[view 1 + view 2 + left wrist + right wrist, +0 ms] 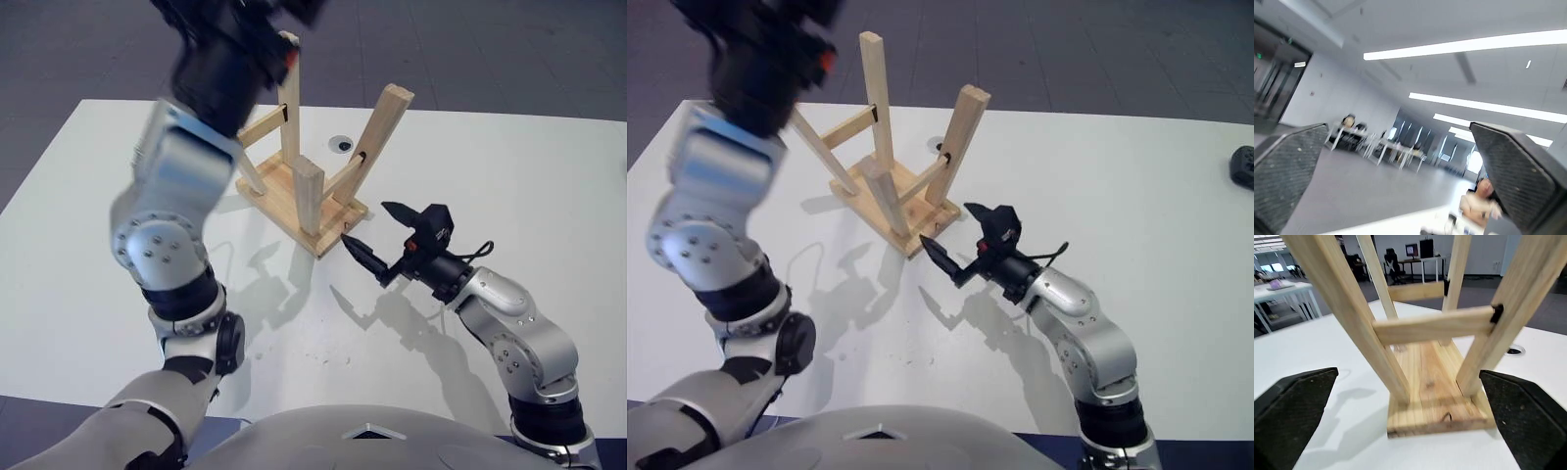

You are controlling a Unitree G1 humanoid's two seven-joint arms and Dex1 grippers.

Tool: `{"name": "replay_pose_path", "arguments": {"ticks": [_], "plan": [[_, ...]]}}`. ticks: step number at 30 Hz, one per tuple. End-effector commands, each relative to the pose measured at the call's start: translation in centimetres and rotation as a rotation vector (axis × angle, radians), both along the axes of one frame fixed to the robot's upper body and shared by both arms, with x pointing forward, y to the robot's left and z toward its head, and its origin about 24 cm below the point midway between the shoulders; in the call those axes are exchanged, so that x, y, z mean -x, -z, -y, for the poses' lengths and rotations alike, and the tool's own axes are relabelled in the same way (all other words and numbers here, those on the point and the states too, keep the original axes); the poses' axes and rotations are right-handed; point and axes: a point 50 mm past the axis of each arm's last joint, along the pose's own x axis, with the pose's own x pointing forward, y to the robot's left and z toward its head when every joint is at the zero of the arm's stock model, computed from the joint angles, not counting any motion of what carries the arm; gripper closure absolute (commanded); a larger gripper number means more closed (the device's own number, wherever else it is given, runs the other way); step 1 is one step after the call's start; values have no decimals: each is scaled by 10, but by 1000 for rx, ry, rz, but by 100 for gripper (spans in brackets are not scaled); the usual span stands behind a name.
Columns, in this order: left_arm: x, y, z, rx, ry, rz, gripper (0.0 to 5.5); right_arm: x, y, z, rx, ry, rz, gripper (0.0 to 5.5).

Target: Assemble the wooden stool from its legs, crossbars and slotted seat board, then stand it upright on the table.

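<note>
Ceiling lights (1464, 46) face left jaws, stool (1436, 396) right jaws.

Open-plan office, perhaps a lab floor.
Long ceiling light strips (1464, 46) run over rows of white desks (1382, 147) with chairs drawn up to them. Another desk (1425, 259) carries dark monitors (1418, 248), with an office chair (1391, 262) beside it. The floor (490, 49) is dark grey tile, and the white work table (549, 196) has a round cable grommet (344, 145) set in its top.
</note>
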Motion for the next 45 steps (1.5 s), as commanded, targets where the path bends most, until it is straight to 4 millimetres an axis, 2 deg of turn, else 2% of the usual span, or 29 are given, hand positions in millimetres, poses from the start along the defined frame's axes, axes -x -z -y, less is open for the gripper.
{"name": "replay_pose_path", "arguments": {"ticks": [1, 2, 5, 9, 16, 22, 28, 38, 41, 45], "plan": [[-15, 5, -19, -23, -90, -77, 11, -12, -16, 1, -196, -67, -43, 10], [-17, 9, -21, -31, -105, -98, 11, -17, -18, -1, -239, -99, -70, 10], [-19, 21, -14, -67, -117, -139, 11, -34, -16, -7, -193, -170, -87, 10], [-19, 26, -10, -76, -110, -144, 11, -41, -28, -17, -243, -275, -113, 10], [-20, 37, -10, -89, -124, -166, 11, -30, -63, -38, -326, -369, 8, 10], [-20, 44, -6, -89, -118, -188, 11, -17, -61, -59, -185, -359, 48, 10], [-18, 48, -7, -89, -130, -196, 10, -31, -54, -64, -14, -162, 108, 110], [-19, 54, -8, -109, -154, -207, 10, -29, -51, -62, 14, -145, 120, 266], [-18, 55, -7, -116, -155, -209, 10, -32, -53, -47, 27, -116, 132, 311], [-18, 58, -9, -131, -163, -217, 10, -34, -52, -13, 30, -81, 119, 373]]}}
